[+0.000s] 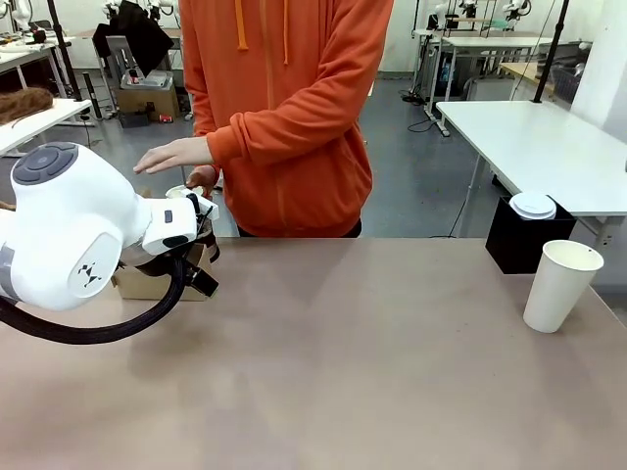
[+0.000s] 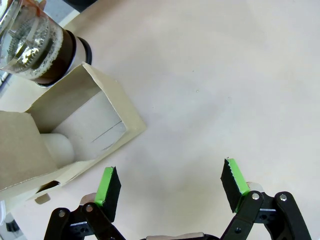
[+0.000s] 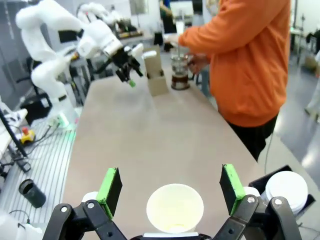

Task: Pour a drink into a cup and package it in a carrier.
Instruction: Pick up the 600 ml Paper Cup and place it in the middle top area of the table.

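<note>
Left claw: spread wide, nothing held, hung over the table.
Carrier: stood at far left, just beside that claw.
Drink: seen in the press pot, just beside Carrier.
Cup: stood open-topped at far right.
Right claw: spread wide, nothing gripped; Cup seen between its fingers.

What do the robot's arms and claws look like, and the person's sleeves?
The left arm is white and rounded, with a grey round cap, a small black mark and a thick black cable. The left gripper and right gripper are black, two-fingered, with green pads. The person wears long orange sleeves.
</note>
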Available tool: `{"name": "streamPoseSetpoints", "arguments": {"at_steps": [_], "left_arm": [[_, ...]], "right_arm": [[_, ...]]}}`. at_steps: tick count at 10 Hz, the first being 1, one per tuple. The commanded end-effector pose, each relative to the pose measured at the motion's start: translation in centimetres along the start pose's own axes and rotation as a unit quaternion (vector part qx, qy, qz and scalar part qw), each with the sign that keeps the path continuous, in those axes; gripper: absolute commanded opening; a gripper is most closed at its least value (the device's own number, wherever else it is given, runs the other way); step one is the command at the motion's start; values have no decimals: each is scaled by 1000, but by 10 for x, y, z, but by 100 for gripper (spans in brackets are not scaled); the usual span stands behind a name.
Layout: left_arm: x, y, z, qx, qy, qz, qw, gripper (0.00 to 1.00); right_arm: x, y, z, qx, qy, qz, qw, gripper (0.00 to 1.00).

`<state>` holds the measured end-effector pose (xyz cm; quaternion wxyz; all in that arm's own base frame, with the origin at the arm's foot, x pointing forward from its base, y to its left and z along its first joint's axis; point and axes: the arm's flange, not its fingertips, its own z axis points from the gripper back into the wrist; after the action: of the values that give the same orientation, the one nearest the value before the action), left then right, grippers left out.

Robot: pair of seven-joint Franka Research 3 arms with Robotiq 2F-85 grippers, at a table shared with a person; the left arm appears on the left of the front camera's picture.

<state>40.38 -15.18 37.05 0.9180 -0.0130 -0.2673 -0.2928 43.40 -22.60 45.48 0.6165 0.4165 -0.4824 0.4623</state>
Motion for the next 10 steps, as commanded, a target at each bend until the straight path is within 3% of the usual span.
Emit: {"name": "streamPoseSetpoints", "arguments": {"at_steps": [1, 4, 5, 6, 10], "left_arm": [[0, 0, 0, 0, 0, 0, 1000, 100], [0, 0, 0, 0, 0, 0, 1000, 100], [0, 0, 0, 0, 0, 0, 1000, 100], [0, 0, 0, 0, 0, 0, 1000, 100], [0, 0, 0, 0, 0, 0, 1000, 100]], "right_arm": [[-26, -15, 3, 9, -56, 6, 998, 100], [-50, -20, 3, -17, -67, 5, 998, 100], [-43, -17, -3, -66, -57, 0, 996, 100], [-58, -15, 2, -9, -58, -13, 998, 100], [-58, -19, 0, -19, -58, -12, 998, 100]]}}
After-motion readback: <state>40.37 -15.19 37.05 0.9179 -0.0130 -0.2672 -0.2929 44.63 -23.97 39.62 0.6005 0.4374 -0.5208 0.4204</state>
